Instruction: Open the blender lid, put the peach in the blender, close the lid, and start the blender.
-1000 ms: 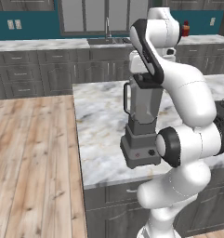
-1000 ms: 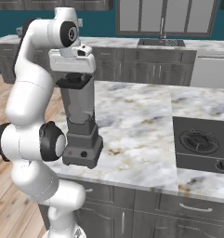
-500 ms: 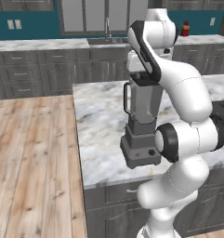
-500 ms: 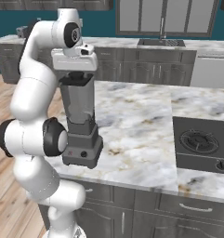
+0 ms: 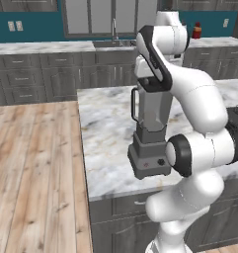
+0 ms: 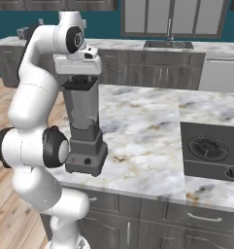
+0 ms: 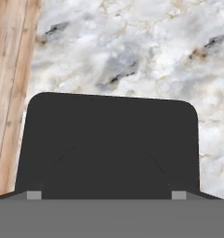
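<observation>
Hand view puts our gripper (image 7: 106,195) directly over the nearly black squarish blender lid (image 7: 108,144); we cannot tell its opening. The dark grey blender (image 6: 85,126) stands near the marble counter's (image 6: 147,131) near-left edge.

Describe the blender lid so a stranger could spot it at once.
Find the marble counter and the blender standing near its edge. The blender lid is the nearly black, squarish flat cap on top of the translucent jar, right under the robot's hand, darker than the grey base.
</observation>
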